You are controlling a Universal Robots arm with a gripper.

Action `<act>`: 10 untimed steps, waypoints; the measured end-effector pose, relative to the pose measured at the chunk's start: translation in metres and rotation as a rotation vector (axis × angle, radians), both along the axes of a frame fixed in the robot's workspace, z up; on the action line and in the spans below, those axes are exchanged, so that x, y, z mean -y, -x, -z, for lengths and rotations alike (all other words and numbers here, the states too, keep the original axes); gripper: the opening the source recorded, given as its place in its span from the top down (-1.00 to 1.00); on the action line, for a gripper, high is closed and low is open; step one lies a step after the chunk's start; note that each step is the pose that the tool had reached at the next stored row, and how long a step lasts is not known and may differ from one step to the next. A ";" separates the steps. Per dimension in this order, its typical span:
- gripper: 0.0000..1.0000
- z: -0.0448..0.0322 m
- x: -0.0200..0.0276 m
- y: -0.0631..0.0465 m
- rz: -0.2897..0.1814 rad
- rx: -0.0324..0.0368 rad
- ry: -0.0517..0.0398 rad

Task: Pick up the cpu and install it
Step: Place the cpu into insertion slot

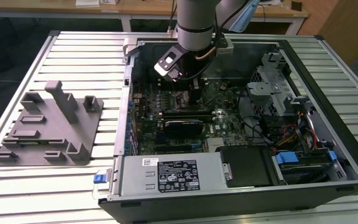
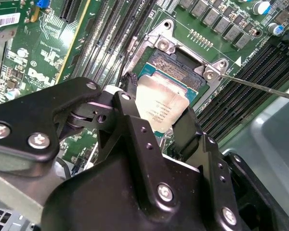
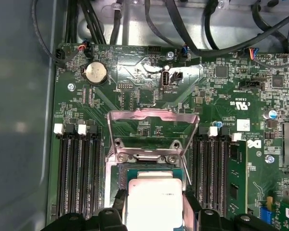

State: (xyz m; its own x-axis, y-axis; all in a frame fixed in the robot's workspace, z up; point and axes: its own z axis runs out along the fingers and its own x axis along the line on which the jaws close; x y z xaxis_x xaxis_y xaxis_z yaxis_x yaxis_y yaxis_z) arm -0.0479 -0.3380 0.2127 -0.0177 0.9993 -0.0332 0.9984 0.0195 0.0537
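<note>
Clamped on the cpu (image 2: 160, 98), my hand (image 2: 156, 115) presses its two black fingers (image 2: 130, 113) against opposite edges of the chip, whose silvery top plate faces up between them. I hold the cpu directly over the socket (image 2: 178, 65) of the green motherboard (image 3: 135, 86). A strip of the socket shows past the chip's far edge, and I cannot tell whether the chip touches it. In the first wrist view, the socket's metal frame (image 3: 154, 127) stands flipped up just beyond the cpu, with rows of memory slots (image 3: 77, 173) on both sides. In the second wrist view, a thin lever rod (image 2: 260, 85) runs out from the corner of the socket. In the exterior view, my arm (image 1: 195, 23) reaches down into the open computer case (image 1: 241, 203), which lies on the slatted bench (image 1: 73, 56). A grey plastic block (image 1: 48, 126) sits well apart from the case, towards the exterior view's left.
</note>
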 end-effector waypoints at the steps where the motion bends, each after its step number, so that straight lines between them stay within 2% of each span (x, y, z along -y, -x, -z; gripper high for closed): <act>1: -0.08 0.0008 -0.0002 0.000 0.003 0.0000 0.0001; 10: -0.08 0.0062 -0.0011 0.000 0.016 0.0000 0.0000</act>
State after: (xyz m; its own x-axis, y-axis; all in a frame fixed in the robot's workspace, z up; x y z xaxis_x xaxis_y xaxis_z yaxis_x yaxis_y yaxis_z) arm -0.0484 -0.3369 0.2065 -0.0017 0.9994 -0.0333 0.9986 0.0034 0.0537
